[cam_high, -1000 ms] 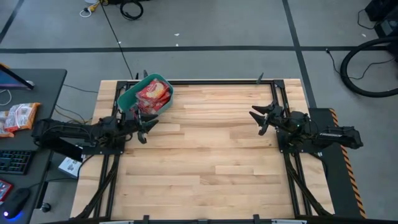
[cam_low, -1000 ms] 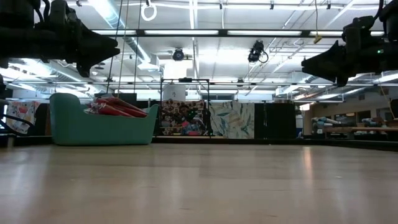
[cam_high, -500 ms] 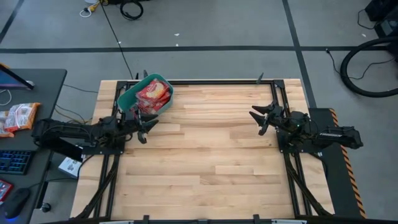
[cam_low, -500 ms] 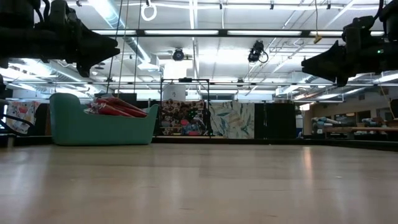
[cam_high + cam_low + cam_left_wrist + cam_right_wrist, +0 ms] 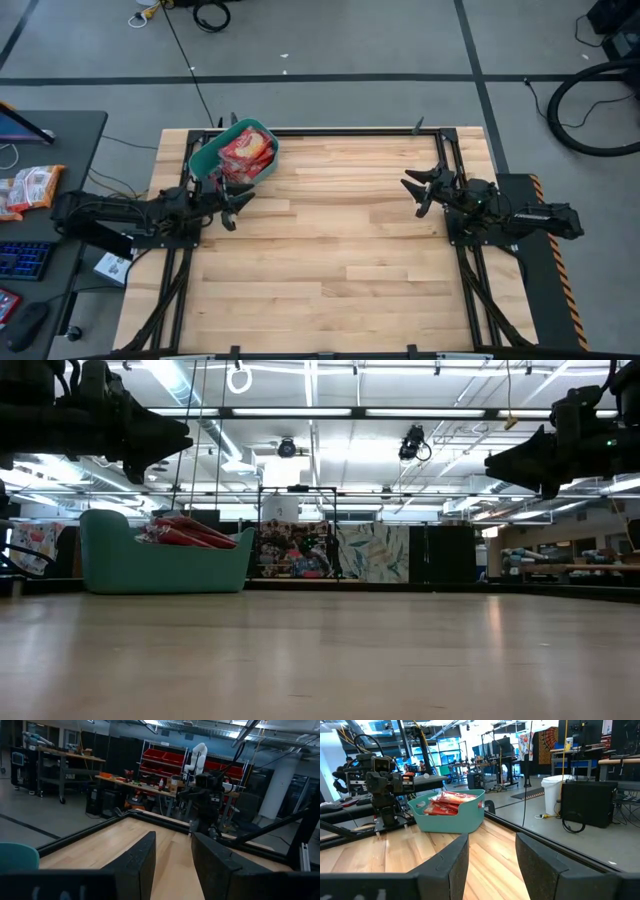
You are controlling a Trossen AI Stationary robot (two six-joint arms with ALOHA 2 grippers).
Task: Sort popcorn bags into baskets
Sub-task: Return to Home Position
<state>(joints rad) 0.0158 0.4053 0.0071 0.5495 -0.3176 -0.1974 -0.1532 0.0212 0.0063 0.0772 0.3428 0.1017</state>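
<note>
A teal basket (image 5: 212, 155) stands at the table's far left corner, with red popcorn bags (image 5: 245, 153) piled in it above its rim; the low view shows the basket (image 5: 160, 560) and bags (image 5: 185, 530), as does the right wrist view with the basket (image 5: 450, 817) and bags (image 5: 447, 802). My left gripper (image 5: 238, 195) hovers open just near of the basket, above the table, holding nothing. My right gripper (image 5: 415, 188) hovers open at the table's right side, holding nothing.
The wooden table top (image 5: 330, 250) lies bare between the arms. More red packets (image 5: 28, 188) lie on a dark side desk left of the table, beside a keyboard (image 5: 25, 260). Black frame rails (image 5: 350, 131) run along the table's far edge.
</note>
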